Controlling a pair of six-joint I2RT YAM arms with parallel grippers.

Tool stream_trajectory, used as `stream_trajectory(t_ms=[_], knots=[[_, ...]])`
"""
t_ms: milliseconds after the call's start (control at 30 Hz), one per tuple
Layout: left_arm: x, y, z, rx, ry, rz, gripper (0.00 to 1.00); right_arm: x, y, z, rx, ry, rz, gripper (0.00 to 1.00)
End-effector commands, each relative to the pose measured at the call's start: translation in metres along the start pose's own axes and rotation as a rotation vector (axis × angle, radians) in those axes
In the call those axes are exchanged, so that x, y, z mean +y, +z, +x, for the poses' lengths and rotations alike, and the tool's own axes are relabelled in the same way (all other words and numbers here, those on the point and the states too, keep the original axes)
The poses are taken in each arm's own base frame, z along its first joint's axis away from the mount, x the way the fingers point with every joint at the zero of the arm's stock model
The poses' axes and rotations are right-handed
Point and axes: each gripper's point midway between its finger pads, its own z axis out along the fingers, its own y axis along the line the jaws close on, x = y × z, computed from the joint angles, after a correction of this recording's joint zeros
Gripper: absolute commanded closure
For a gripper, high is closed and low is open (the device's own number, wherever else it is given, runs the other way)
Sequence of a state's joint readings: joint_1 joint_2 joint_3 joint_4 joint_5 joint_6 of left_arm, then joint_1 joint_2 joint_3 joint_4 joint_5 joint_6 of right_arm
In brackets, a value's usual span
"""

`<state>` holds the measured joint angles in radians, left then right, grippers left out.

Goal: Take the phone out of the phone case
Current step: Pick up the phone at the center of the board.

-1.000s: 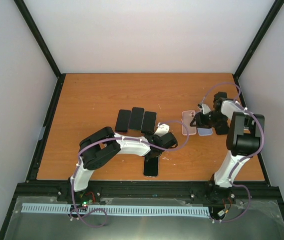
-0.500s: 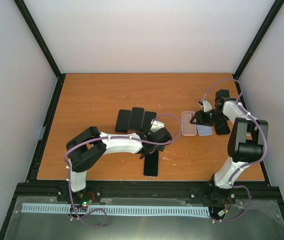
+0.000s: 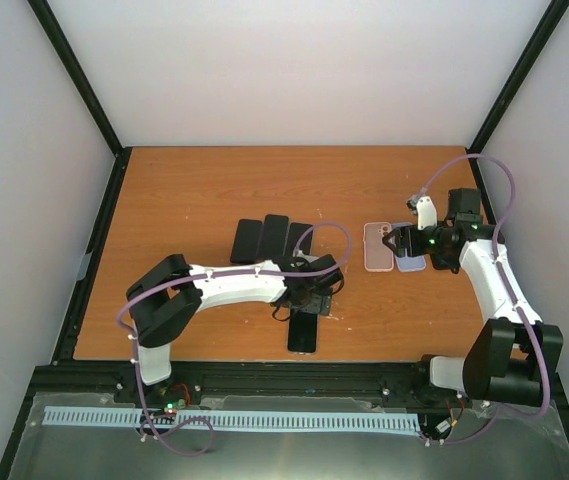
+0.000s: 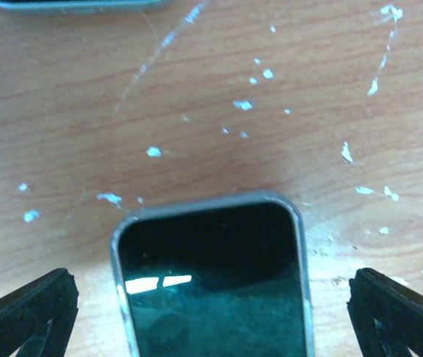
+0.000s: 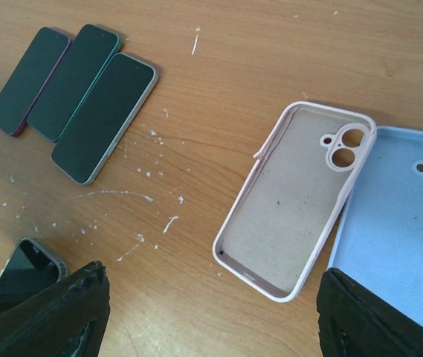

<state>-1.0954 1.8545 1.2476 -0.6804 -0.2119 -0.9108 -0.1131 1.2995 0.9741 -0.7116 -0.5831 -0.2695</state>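
Left wrist view showed the left gripper [image 4: 211, 301] spread astride a grey-rimmed black rectangular phone [image 4: 211, 282] (lying flat); the right gripper [image 5: 211, 290] gaped, a pink rubbery case [image 5: 293, 223] just ahead of it.

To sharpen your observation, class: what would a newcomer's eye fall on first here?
An empty pink case and a pale blue case lie side by side, insides up, on the right of the table. Three dark phones sit in a tight row mid-table, and a fourth phone lies alone nearer the front, between the fingers of the open left tool.
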Motion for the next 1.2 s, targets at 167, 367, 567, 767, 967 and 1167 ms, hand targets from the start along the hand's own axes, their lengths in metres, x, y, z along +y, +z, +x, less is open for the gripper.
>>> stream_trajectory(t_ms=[167, 367, 567, 767, 967, 1167], knots=[[-0.001, 0.020, 0.038, 0.214, 0.007, -0.125, 0.02, -0.004, -0.001, -0.004, -0.035, -0.040, 0.011, 0.25], [-0.001, 0.024, 0.047, 0.239, -0.016, -0.112, 0.05, -0.002, 0.001, -0.002, -0.028, -0.038, -0.007, 0.25], [0.000, 0.022, 0.049, 0.254, 0.012, -0.113, 0.15, -0.003, 0.000, -0.003, -0.028, -0.042, -0.007, 0.25], [-0.003, 0.014, 0.036, 0.219, 0.055, -0.124, 0.24, -0.002, -0.001, -0.002, -0.030, -0.036, -0.014, 0.25], [-0.015, -0.012, -0.001, 0.104, 0.072, -0.083, 0.24, -0.003, -0.001, -0.002, -0.033, -0.025, -0.024, 0.25], [-0.025, -0.036, -0.060, -0.074, 0.016, 0.046, 0.25, 0.000, -0.002, -0.003, -0.035, -0.023, -0.044, 0.25]])
